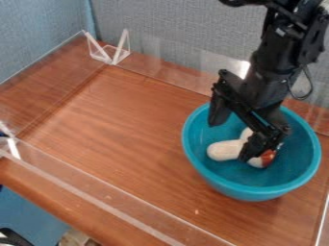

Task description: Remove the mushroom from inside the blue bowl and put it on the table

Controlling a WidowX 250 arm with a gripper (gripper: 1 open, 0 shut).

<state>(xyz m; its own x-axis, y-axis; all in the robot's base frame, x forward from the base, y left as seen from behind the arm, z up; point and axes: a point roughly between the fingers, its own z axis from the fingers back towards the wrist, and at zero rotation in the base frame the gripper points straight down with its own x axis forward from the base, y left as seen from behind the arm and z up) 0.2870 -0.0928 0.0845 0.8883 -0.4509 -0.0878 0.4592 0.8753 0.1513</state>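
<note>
The blue bowl [293, 177] stands on the table [115, 120] at the right. Inside it the mushroom [229, 150] lies on its side, cream stem toward the left, its reddish cap partly hidden behind one finger. My gripper [243, 133] points down just above the bowl's inside, open, its black fingers [218, 111] straddling the mushroom without holding it.
Low clear acrylic walls [77, 183] run along the table's edges. A small white wire stand [110, 46] sits at the back left corner. Bare wood stretches to the left and front of the bowl.
</note>
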